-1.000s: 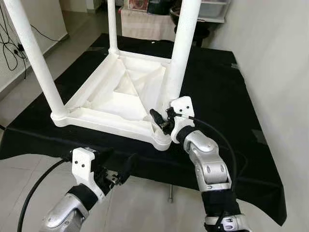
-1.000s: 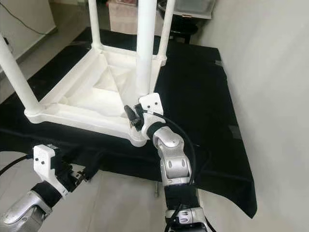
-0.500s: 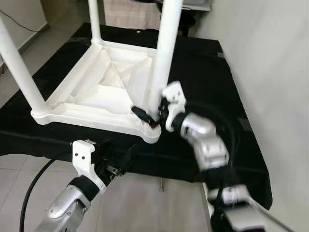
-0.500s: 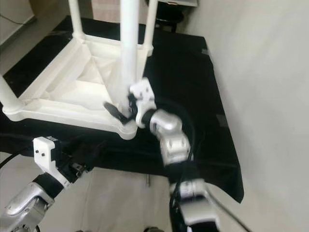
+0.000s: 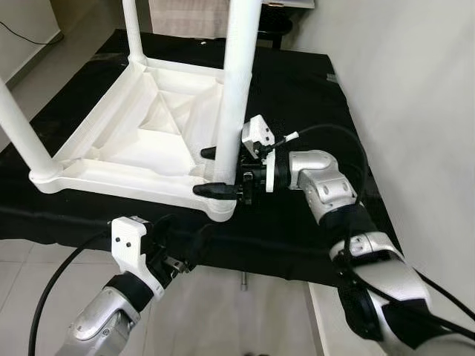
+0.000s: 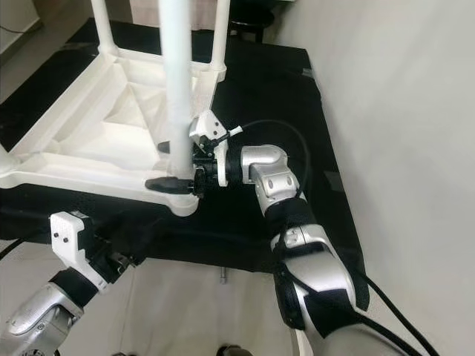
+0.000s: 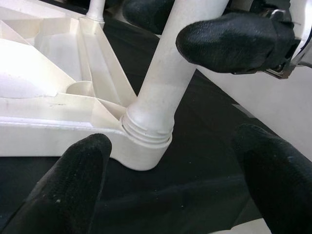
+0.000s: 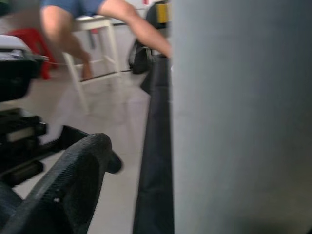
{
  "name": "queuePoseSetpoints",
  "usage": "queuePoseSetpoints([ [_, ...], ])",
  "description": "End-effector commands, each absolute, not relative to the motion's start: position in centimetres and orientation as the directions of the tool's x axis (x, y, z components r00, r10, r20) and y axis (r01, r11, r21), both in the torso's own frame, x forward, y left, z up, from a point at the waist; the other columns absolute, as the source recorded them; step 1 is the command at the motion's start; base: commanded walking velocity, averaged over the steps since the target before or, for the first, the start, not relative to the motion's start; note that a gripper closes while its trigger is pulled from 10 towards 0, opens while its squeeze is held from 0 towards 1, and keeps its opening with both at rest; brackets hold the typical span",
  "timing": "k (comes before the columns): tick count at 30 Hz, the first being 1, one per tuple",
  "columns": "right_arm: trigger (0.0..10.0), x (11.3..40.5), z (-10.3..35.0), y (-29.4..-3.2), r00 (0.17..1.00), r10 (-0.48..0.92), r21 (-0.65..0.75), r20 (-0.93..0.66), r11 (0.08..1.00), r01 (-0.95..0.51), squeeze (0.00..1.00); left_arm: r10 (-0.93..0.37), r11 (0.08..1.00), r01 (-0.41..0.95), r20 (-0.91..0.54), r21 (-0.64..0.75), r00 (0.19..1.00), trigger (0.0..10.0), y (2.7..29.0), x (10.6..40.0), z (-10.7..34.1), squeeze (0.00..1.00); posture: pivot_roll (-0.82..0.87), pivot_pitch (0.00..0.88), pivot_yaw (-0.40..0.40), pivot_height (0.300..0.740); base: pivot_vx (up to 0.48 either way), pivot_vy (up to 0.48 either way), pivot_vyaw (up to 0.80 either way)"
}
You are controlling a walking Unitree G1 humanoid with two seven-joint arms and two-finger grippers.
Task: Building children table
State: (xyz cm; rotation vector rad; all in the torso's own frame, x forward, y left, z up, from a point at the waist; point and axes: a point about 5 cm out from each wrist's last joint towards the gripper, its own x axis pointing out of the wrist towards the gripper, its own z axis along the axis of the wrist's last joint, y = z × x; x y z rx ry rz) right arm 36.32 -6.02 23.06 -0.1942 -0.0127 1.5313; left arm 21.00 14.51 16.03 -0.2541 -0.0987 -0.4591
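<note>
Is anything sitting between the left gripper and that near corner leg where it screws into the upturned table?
Nothing visible does. The left gripper is open, low in front of the corner socket, with only black cloth between. The right gripper already straddles the leg higher up, one finger on either side.

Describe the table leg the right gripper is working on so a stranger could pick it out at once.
An upside-down white children's table lies on a black cloth, its legs pointing up. The leg in question stands at the corner nearest the robot, on its right side. Unlike the other legs, it has the right gripper straddling its base with a black finger on either side.
</note>
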Motion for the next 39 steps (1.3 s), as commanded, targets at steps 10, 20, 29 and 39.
queuePoseSetpoints([
  [10, 0.0, 36.2, 22.6, -5.4, -0.050, 0.994, -0.101, -0.101, -0.060, -0.993, 0.00, -0.427, 0.866, 0.448, 0.134, -0.223, 0.894, 10.0, 14.3, 20.6, 15.9, 0.00, 0.02, 0.191, -0.122, 0.740, 0.000, 0.000, 0.00],
  [20, 0.0, 37.3, 19.9, -7.6, 0.541, 0.841, -0.118, -0.028, 0.535, -0.837, 0.00, -0.421, 0.869, 0.443, 0.139, -0.221, 0.896, 10.0, 14.5, 21.0, 15.9, 0.00, -0.01, 0.180, -0.127, 0.740, 0.000, 0.000, 0.00],
  [29, 0.0, 33.0, 16.5, -9.0, 0.903, 0.414, -0.074, -0.116, 0.903, -0.424, 0.00, -0.420, 0.872, 0.440, 0.134, -0.213, 0.897, 10.0, 15.0, 21.5, 15.6, 0.00, -0.03, 0.144, -0.106, 0.740, 0.000, 0.000, 0.00],
  [39, 10.0, 33.8, 16.5, -7.6, 0.861, 0.489, -0.071, -0.138, 0.863, -0.501, 0.00, -0.404, 0.883, 0.424, 0.134, -0.203, 0.905, 10.0, 15.2, 21.6, 15.5, 0.00, 0.00, 0.142, -0.113, 0.740, 0.000, 0.000, 0.00],
])
